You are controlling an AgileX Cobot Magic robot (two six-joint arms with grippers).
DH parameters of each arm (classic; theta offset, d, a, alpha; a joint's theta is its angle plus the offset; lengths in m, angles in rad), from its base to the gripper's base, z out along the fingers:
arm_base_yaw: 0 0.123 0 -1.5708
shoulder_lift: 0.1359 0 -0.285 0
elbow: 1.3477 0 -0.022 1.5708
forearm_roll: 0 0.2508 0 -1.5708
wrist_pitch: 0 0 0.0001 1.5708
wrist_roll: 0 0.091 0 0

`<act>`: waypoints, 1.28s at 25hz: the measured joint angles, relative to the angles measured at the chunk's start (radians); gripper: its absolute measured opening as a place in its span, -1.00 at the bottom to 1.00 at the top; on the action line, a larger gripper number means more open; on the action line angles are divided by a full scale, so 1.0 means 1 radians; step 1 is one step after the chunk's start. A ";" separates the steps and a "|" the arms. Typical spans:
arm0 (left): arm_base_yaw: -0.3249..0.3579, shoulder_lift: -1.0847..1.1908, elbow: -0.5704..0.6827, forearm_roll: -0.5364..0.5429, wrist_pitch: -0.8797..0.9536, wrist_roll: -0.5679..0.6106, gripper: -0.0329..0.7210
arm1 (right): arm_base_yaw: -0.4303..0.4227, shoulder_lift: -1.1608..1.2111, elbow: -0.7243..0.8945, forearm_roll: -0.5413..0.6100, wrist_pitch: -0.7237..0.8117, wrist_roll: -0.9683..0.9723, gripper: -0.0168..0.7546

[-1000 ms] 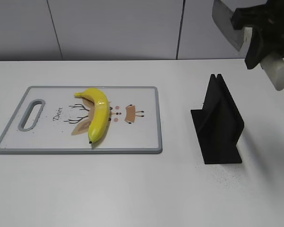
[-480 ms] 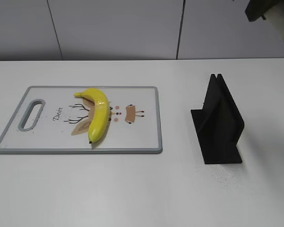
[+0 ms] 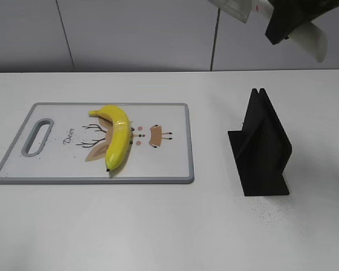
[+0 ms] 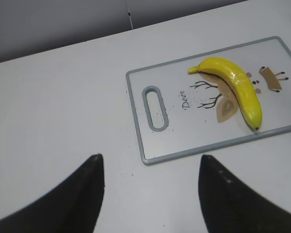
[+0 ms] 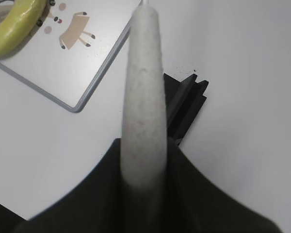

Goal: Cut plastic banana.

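A white table (image 3: pixel 158 226) is seen before grey wall panels (image 3: pixel 135 34). The yellow banana (image 3: pixel 117 135) lies on the deer-printed cutting board (image 3: pixel 169 164), at nine o'clock from the black knife stand (image 3: pixel 263 147). The knife (image 5: pixel 144 97) is clenched by its pale handle in the right gripper (image 3: pixel 296 17), high at one o'clock. The left gripper (image 4: pixel 150 194) is spread wide and holds nothing.

A black stand and a white table

The black plastic stand with a slot (image 3: pixel 261 144) sits upright on the flat white table (image 3: pixel 158 226).
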 joint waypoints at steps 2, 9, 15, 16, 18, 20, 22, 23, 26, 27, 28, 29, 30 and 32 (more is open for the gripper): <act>-0.017 0.076 -0.054 -0.001 -0.008 0.036 0.62 | 0.000 0.022 -0.004 0.007 0.001 -0.051 -0.54; -0.060 0.334 -0.241 -0.010 -0.012 0.196 0.62 | 0.000 0.073 -0.012 0.046 -0.001 -0.188 -0.54; -0.061 0.524 -0.350 -0.087 -0.007 0.453 0.62 | 0.012 0.118 -0.048 0.091 0.001 -0.343 -0.54; -0.061 0.548 -0.370 -0.100 0.004 0.505 0.62 | 0.018 0.129 -0.061 0.092 0.001 -0.363 -0.54; -0.061 0.602 -0.407 -0.124 0.025 0.596 0.62 | 0.039 0.152 -0.083 0.093 0.001 -0.439 -0.54; -0.061 0.649 -0.452 -0.159 0.039 0.684 0.62 | 0.061 0.175 -0.110 0.105 0.001 -0.521 -0.54; -0.061 0.695 -0.493 -0.200 0.046 0.749 0.62 | 0.082 0.207 -0.143 0.115 0.001 -0.594 -0.54; -0.061 0.716 -0.513 -0.220 0.048 0.782 0.62 | 0.089 0.221 -0.161 0.117 0.001 -0.614 -0.54; -0.061 0.766 -0.560 -0.262 0.048 0.876 0.62 | 0.096 0.268 -0.196 0.122 0.000 -0.657 -0.54; -0.061 0.780 -0.571 -0.279 0.049 0.909 0.62 | 0.096 0.278 -0.205 0.122 0.000 -0.669 -0.54; -0.061 0.797 -0.578 -0.304 0.050 0.939 0.62 | 0.096 0.288 -0.212 0.122 0.000 -0.686 -0.54; -0.061 0.813 -0.584 -0.328 0.051 0.977 0.62 | 0.096 0.295 -0.215 0.122 0.000 -0.706 -0.54; -0.061 0.829 -0.587 -0.364 0.050 1.019 0.62 | 0.096 0.299 -0.218 0.122 0.000 -0.724 -0.54; -0.062 0.860 -0.591 -0.437 0.050 1.105 0.62 | 0.096 0.304 -0.219 0.122 0.000 -0.766 -0.54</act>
